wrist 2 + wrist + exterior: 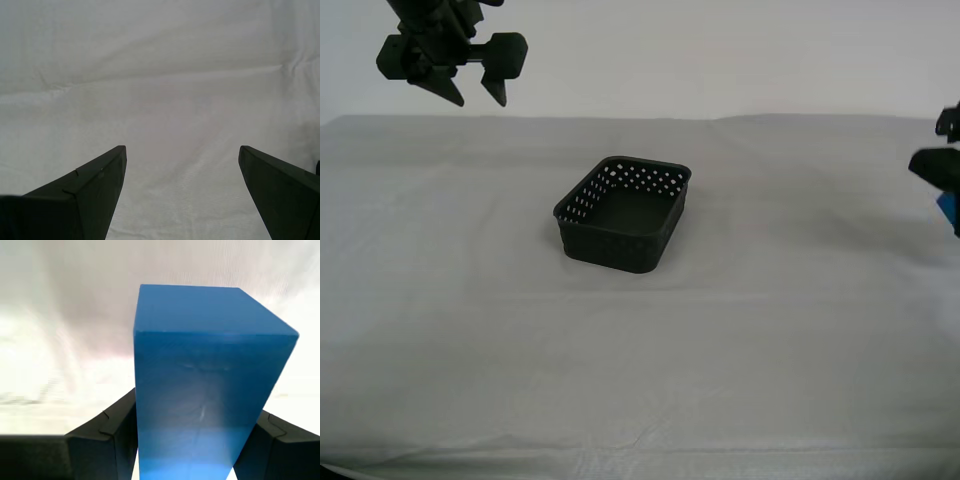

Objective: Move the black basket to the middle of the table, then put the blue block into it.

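Note:
The black basket (pixel 612 246) stands empty near the middle of the table (pixel 770 340), turned a little askew. My first gripper (pixel 942 170) is at the exterior view's right edge, partly cut off. It is shut on the blue block (pixel 205 380), which shows as a blue sliver (pixel 948 212) below the fingers, well apart from the basket. In the first wrist view the block stands upright between the two dark fingers (pixel 107 440). My second gripper (pixel 478 92) hangs high at the exterior view's upper left, open and empty (pixel 182 155), with only cloth (pixel 165 90) beneath it.
The pale, slightly wrinkled cloth covers the whole table. The table's far edge (pixel 650 118) meets a plain white wall. The near edge (pixel 620 462) runs along the bottom of the exterior view.

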Robot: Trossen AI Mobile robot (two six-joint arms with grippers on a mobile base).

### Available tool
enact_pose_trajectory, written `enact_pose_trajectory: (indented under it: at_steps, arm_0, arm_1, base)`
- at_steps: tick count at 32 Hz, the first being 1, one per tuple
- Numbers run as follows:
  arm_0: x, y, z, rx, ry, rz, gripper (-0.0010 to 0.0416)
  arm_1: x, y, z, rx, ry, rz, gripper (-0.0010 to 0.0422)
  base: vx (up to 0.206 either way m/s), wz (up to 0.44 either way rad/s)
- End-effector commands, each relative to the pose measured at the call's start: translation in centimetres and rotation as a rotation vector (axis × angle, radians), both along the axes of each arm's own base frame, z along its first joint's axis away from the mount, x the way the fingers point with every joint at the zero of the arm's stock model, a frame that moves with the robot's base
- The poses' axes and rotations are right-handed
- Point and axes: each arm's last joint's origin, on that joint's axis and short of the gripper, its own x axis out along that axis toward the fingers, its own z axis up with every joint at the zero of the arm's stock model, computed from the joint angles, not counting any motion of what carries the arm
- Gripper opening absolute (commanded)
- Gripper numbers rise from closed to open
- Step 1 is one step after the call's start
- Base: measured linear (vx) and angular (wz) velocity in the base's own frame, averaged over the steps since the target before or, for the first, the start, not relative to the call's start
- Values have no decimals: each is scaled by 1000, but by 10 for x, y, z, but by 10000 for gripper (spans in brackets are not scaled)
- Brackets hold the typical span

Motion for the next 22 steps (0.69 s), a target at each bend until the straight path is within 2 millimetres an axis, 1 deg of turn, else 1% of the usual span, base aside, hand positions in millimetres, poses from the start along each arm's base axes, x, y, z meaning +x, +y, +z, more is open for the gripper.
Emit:
enact_pose_trajectory:
  at_steps: [1,3,4,7,9,10,11,12,13,14,15,16,17,19,21,22]
  arm_0:
    - [11,9,33,135,-156,8,-1]
    - [15,14,43,192,-203,31,-1]
    - [20,25,56,278,-258,76,-1]
    - [26,42,69,348,-306,143,-1]
    - [33,83,82,398,-344,290,-1]
    - [34,92,83,403,-351,319,-1]
    - [35,113,87,416,-384,385,-1]
    - [35,121,88,424,-400,403,-1]
    - [34,140,90,448,-434,431,-1]
    - [33,148,91,457,-446,445,-1]
    - [31,167,93,484,-480,482,-1]
    - [29,178,94,500,-507,507,-1]
    - [28,184,94,510,-523,519,-1]
    - [21,211,99,560,-570,574,-1]
    - [16,223,100,582,-593,607,-1]
    - [16,226,101,588,-602,614,-1]
  arm_1:
    - [1,0,1,0,-8,-5,307]
    - [0,0,1,0,-7,-5,307]
    - [1,0,1,0,-8,-5,307]
    - [1,0,1,-1,-15,-5,307]
    - [1,0,1,-1,-15,-5,307]
    - [1,0,1,-1,-16,-5,307]
    - [1,-1,1,-1,-15,-5,307]
    - [1,-1,1,-1,-15,-5,307]
    - [1,-1,1,-1,-16,-5,307]
    - [1,-1,1,-1,-16,-5,307]
    - [1,-1,1,-1,-15,-5,307]
    - [1,-1,1,-1,-16,-5,307]
    - [1,-1,1,-1,-16,-5,307]
    - [1,-1,1,-2,-15,-4,307]
    - [1,-1,1,-2,-14,-5,307]
    - [1,-1,1,-2,-14,-5,307]
  base:
    - [0,0]
    - [0,0]
    - [0,0]
    - [0,0]
    - [0,0]
    - [0,0]
    - [0,0]
    - [0,0]
    - [0,0]
    - [0,0]
    - [0,0]
    - [0,0]
    - [0,0]
    - [0,0]
    - [0,0]
    - [0,0]
